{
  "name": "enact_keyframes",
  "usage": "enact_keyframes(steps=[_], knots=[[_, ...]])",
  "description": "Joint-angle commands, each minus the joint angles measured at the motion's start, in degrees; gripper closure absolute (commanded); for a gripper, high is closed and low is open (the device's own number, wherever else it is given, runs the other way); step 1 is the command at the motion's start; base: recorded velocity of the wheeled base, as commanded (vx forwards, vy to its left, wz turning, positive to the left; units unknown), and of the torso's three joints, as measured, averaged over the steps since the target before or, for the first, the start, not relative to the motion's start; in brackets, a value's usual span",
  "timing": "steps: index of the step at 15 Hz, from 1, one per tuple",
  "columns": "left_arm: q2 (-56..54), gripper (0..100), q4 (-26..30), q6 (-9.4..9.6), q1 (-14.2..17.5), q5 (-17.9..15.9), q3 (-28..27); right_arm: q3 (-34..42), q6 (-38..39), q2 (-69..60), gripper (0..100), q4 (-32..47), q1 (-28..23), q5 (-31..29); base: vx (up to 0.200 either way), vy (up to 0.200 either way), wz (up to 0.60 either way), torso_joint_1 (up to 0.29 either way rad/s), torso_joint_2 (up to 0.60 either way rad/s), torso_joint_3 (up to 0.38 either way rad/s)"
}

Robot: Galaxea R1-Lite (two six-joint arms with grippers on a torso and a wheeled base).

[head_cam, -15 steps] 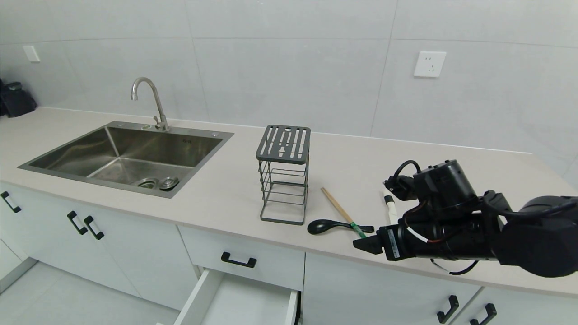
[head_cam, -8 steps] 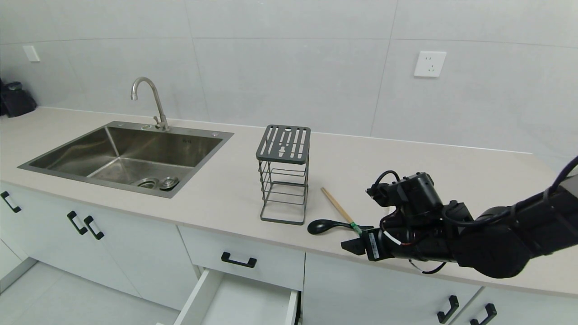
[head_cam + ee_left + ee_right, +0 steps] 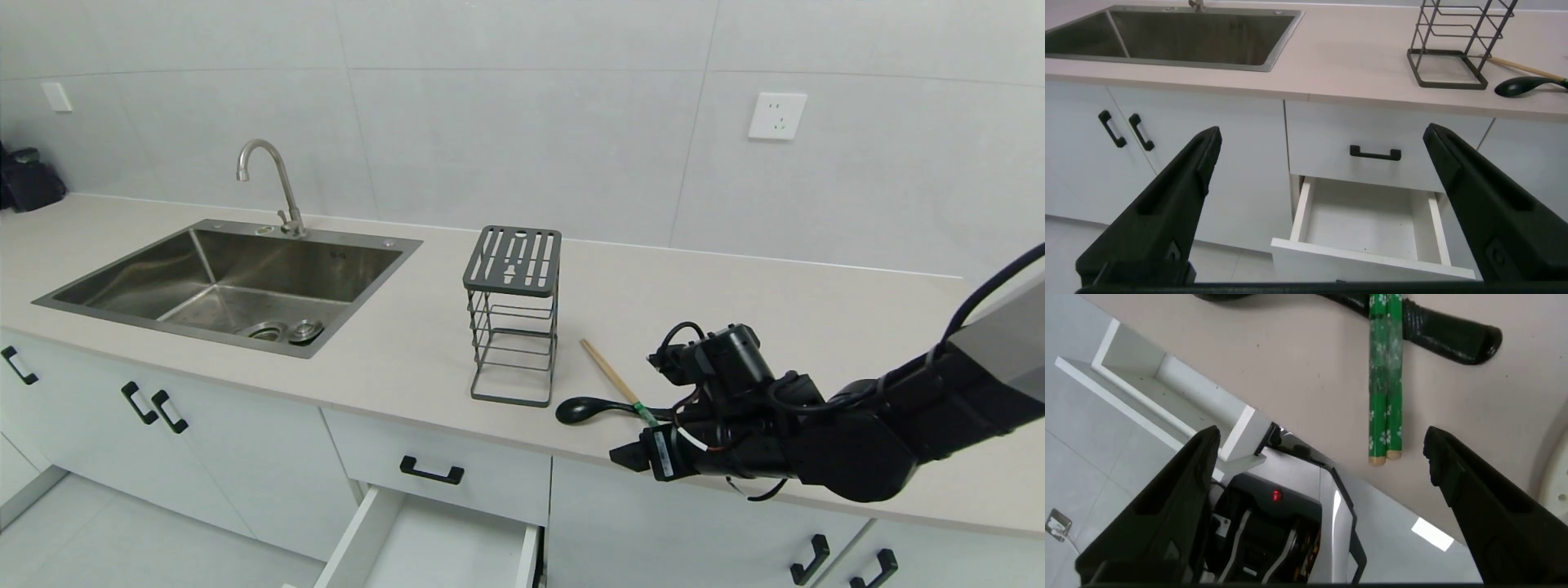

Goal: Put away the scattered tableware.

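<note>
The wire rack (image 3: pixel 513 318) is standing tall at mid-counter, blocking any straight sweep across. Just right of the rack, the black spoon (image 3: pixel 578 410) and chopsticks (image 3: pixel 614 376) are lying crossed. The right gripper (image 3: pixel 624 457), jaws spread, is hanging at the counter edge beside them. Left of the rack, bare counter is stretching to the sink (image 3: pixel 294 265). Below the rack, the drawer (image 3: pixel 433 547) is gaping open.
</note>
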Motion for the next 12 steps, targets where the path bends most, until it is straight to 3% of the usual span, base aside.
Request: enact_keyframes(steps=[1, 12], knots=[[0.1, 0, 0.0, 0.0, 0.0, 0.0, 0.0, -0.7, 0.0, 0.6, 0, 0.1, -0.1, 0.0, 0.0, 0.0, 0.0, 0.0, 0.0, 0.0], [0.1, 0, 0.0, 0.0, 0.0, 0.0, 0.0, -6.2, 0.7, 5.1, 0, 0.1, 0.8, -0.7, 0.0, 0.0, 0.0, 0.0, 0.0, 0.0]])
